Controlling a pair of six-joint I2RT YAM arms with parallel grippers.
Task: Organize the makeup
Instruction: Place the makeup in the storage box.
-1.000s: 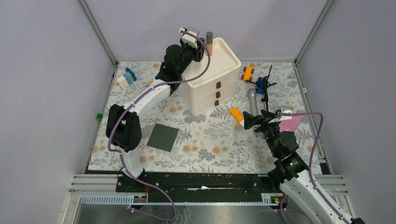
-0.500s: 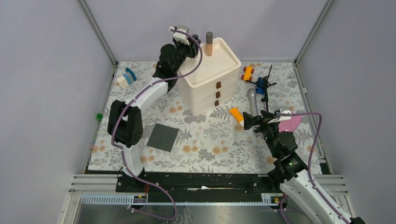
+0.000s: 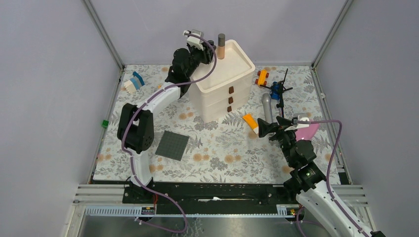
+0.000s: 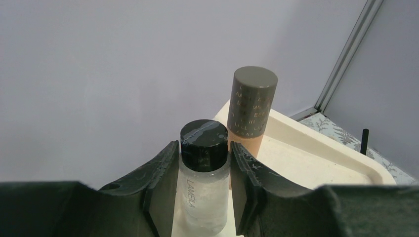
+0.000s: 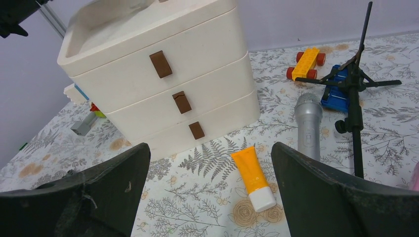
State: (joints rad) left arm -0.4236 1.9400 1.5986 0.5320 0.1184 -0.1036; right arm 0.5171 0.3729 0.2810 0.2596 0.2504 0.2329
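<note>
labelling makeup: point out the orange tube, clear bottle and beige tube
orange tube [image 5: 250,171], right wrist view, orange body
clear bottle [image 4: 200,193], left wrist view, clear body
beige tube [image 4: 251,111], left wrist view, dark cap

A robot lab cell: plain grey walls [image 3: 44,74], aluminium frame posts [image 3: 103,34].

Your left tool [image 4: 204,153], its jaws filled by the black-capped clear bottle [image 4: 202,192], has the dark-capped beige tube [image 4: 252,111] standing upright just beyond it, but the top tray [image 4: 316,160] to the right of that tube lies free. Your right tool [image 5: 210,150] has bare tabletop [image 5: 197,197] ahead up to the orange tube [image 5: 253,177]. The drawer unit [image 5: 163,84] blocks the left, and the silver-grey tube [image 5: 308,123] and black stand [image 5: 353,79] block the right.
</note>
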